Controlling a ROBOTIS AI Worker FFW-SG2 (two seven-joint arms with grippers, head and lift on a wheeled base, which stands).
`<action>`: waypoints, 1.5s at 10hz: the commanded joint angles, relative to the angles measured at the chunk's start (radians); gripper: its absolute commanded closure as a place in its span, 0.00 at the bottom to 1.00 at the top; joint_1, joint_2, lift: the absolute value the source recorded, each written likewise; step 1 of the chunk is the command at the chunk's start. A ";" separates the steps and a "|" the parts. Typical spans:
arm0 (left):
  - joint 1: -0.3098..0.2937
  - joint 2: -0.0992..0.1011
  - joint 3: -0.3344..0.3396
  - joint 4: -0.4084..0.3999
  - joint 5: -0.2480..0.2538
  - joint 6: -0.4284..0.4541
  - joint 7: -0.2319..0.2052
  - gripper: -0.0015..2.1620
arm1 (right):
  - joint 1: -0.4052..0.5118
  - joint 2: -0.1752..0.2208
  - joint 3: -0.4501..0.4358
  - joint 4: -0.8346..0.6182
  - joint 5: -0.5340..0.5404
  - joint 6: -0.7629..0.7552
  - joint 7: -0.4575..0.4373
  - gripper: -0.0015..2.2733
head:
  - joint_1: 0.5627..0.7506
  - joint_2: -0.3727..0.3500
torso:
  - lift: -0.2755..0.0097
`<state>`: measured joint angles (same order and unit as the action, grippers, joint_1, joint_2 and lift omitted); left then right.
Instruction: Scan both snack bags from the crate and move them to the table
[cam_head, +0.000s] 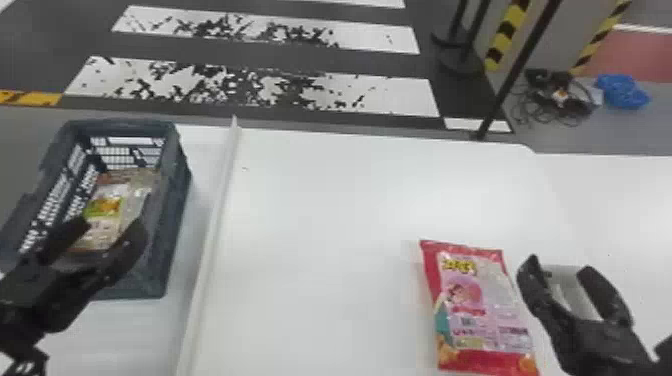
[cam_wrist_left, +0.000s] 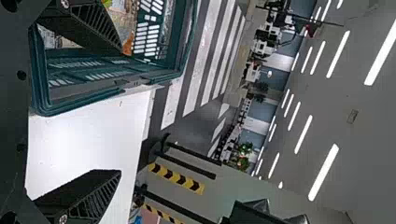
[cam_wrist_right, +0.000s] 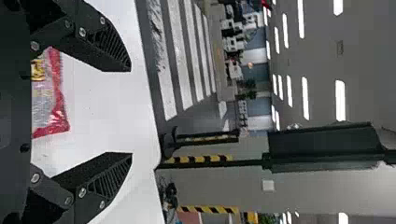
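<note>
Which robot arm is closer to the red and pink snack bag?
Right. The right end effector is close by, just to the right of the red and pink bag. The left end effector is much farther away, off to the left at the crate.

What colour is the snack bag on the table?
The snack bag is red at both ends and mostly pink between, clearest in the head view.

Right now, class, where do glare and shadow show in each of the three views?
Head view: pale glare patches on the white table, a faint soft shadow beside the crate; left wrist view: ceiling lights burn out as slanting white bars; right wrist view: ceiling lights likewise burned out to white.
</note>
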<state>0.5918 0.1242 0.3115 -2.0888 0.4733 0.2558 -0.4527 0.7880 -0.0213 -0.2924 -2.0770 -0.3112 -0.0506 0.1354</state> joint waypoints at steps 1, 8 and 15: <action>0.000 0.000 0.011 0.007 0.005 -0.011 0.003 0.03 | -0.029 -0.002 -0.093 0.057 -0.011 0.093 0.081 0.04 | 0.70 0.36 | 0.66; 0.008 0.000 0.012 0.047 -0.001 0.001 0.040 0.03 | -0.217 -0.161 -0.191 0.408 0.037 0.121 0.210 0.06 | 0.70 0.19 | 0.66; 0.002 0.017 -0.049 0.006 -0.041 0.017 0.069 0.03 | -0.319 -0.244 -0.254 0.618 0.053 0.240 0.406 0.97 | 0.70 0.03 | 0.66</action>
<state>0.5951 0.1410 0.2698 -2.0740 0.4366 0.2724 -0.3852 0.4704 -0.2650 -0.5473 -1.4581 -0.2588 0.1803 0.5405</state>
